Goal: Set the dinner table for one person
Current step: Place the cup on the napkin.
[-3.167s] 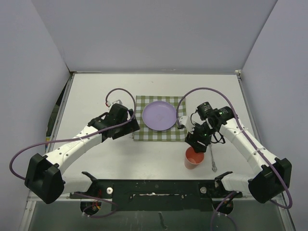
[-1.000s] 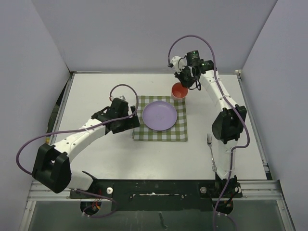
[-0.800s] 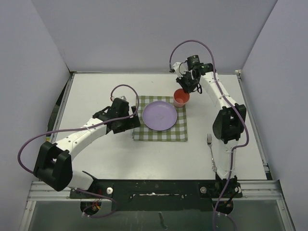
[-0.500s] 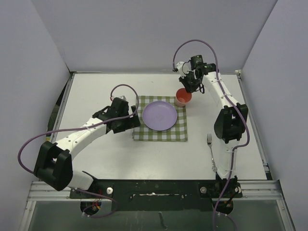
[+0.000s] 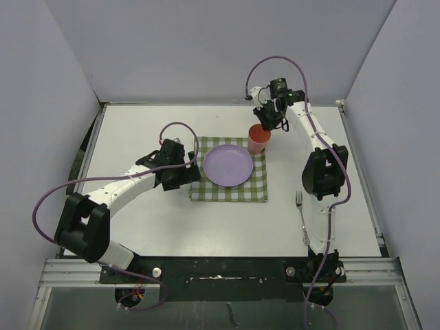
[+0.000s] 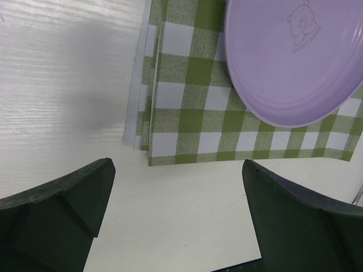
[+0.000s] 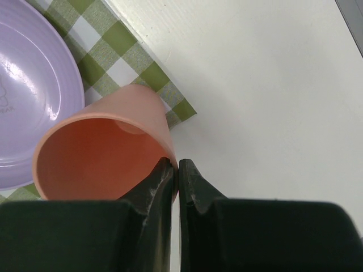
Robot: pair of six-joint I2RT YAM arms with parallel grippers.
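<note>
The left arm (image 5: 117, 189) reaches low from its base to just left of the plate (image 5: 227, 165); the left claw (image 6: 178, 209) is spread wide, gripping nothing. The right arm (image 5: 313, 134) stretches beyond the plate's far right edge, wrist bent down. The right claw (image 7: 176, 170) pinches the cup (image 7: 108, 153) wall, one finger inside, one outside.

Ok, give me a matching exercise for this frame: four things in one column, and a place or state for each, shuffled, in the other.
1. cup
2. plate
3. fork
4. left end effector

A. resting on the checked cloth
B. lying on the bare dinner table, right of the checked cloth
C. rim pinched by the right end effector
D. open, by the checked cloth's left edge

Pairs: 1-C, 2-A, 3-B, 4-D
</note>
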